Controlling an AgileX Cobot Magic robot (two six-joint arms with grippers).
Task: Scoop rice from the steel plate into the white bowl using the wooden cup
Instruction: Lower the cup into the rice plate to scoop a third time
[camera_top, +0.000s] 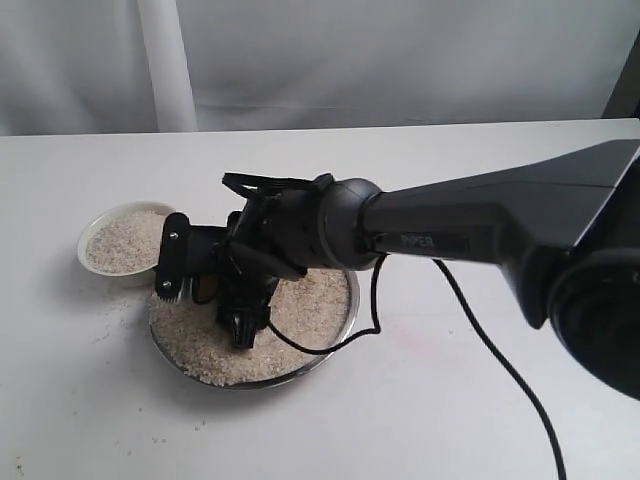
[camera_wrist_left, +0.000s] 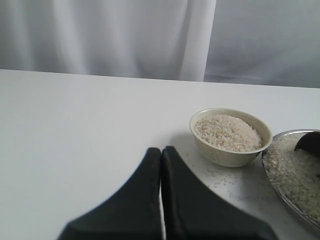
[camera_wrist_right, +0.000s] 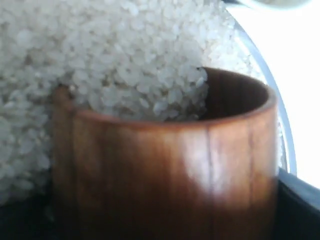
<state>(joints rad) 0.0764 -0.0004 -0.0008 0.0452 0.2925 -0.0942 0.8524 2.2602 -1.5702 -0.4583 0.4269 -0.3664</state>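
The steel plate (camera_top: 335, 345) holds a wide heap of rice (camera_top: 305, 305). My right gripper (camera_top: 205, 308) reaches across over the plate's left side and is shut on the wooden cup (camera_wrist_right: 165, 165). The cup is tipped with its mouth pushed into the rice (camera_wrist_right: 125, 60), and grains spill into its dark inside. Left of the plate stands the white bowl (camera_top: 100, 262), filled with rice (camera_top: 122, 240). My left gripper (camera_wrist_left: 161, 151) is shut and empty, hovering over bare table short of the white bowl (camera_wrist_left: 227, 155) and the steel plate (camera_wrist_left: 280, 192).
Loose grains lie scattered on the white table (camera_top: 420, 400) around the bowl and plate. A black cable (camera_top: 500, 360) trails from the right arm across the table. A white curtain (camera_top: 400, 50) hangs behind the table's far edge.
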